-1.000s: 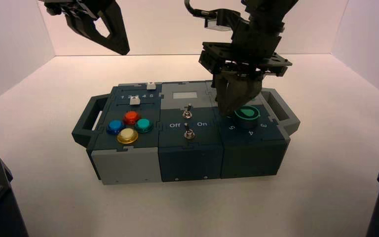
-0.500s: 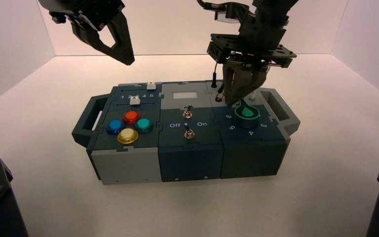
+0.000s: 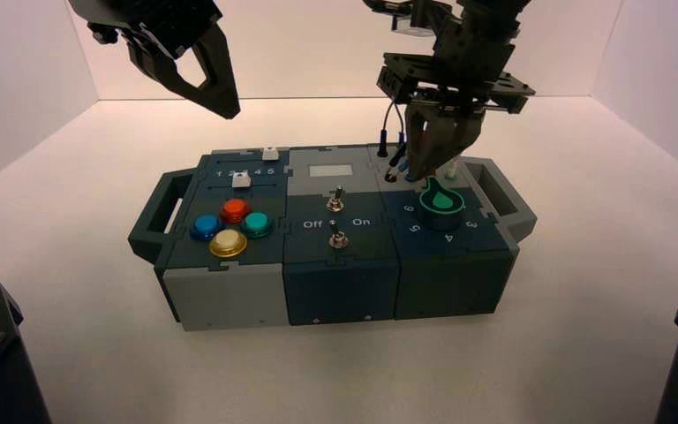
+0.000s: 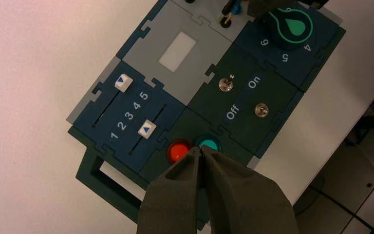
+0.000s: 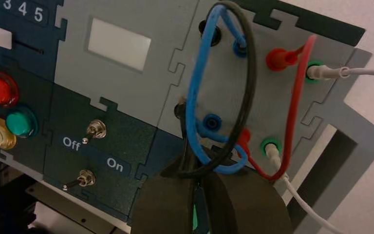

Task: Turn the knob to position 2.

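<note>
The dark-green knob [image 3: 442, 203] with its lighter green teardrop sits on the box's right-hand teal panel, with white digits 6, 5, 4 and 3 curving round its front. It also shows in the left wrist view [image 4: 292, 27]. No digit 2 shows. The pointer tip sticks out toward the back left. My right gripper [image 3: 425, 175] hangs shut just above and behind the knob, clear of it, close to the wire loops. In the right wrist view its fingertips [image 5: 195, 168] meet under the blue and black wires, with a green sliver between the fingers. My left gripper [image 3: 223, 108] is shut and raised high at the back left.
Blue, black, red and white wires [image 5: 224, 97] loop from sockets on the grey panel behind the knob. Two metal toggles [image 3: 337, 201] stand on the Off/On middle panel. Coloured push buttons [image 3: 229, 228] and two sliders [image 4: 124, 83] are on the left. The box has a handle [image 3: 503, 194] on each end.
My right gripper has moved off the knob and drawn back, uncovering the wires. The knob's pointer tip now shows at the back left. My left gripper shifted slightly right.
</note>
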Tool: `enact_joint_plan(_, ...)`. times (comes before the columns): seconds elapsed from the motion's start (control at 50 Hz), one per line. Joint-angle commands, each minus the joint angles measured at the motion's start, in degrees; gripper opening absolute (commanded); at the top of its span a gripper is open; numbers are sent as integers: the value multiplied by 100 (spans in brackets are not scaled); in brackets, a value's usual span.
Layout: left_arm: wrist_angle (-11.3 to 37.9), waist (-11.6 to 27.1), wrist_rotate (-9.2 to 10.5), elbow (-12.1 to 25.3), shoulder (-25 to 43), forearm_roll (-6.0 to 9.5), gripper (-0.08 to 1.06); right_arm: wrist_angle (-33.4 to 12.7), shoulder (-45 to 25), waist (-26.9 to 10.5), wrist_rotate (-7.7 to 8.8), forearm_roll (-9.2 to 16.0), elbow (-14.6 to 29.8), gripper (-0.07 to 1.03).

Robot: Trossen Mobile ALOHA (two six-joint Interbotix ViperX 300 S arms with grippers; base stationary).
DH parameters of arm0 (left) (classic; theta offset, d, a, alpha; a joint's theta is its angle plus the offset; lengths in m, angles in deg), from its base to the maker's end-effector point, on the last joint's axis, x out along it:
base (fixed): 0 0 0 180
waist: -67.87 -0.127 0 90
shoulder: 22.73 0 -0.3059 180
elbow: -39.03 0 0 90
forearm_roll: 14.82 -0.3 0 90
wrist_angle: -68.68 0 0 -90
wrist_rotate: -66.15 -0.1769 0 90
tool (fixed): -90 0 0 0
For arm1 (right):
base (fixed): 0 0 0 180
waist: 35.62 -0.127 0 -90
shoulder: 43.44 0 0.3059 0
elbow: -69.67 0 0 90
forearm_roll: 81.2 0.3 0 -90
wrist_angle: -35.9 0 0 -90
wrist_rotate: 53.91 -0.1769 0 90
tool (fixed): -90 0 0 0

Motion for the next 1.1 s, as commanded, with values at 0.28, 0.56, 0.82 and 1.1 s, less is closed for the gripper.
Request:
enact_joint_plan(0.28, -18, 18, -70, 105, -97, -9, -3, -44, -132, 35, -18, -18, 88, -3)
enact_joint_plan(0.56, -18, 18, -70, 105, -158, 0, -3, -132, -70, 35, -35, -26, 62, -3)
enact_joint_plan(0.82, -18, 26, -79, 97, -202, 0, -3, -220, 35, 105, -105, -237, 88, -2)
enact_joint_plan(1.1, -9, 18, -79, 105, -211, -9, -3, -378, 229, 308, -105, -369, 88, -2)
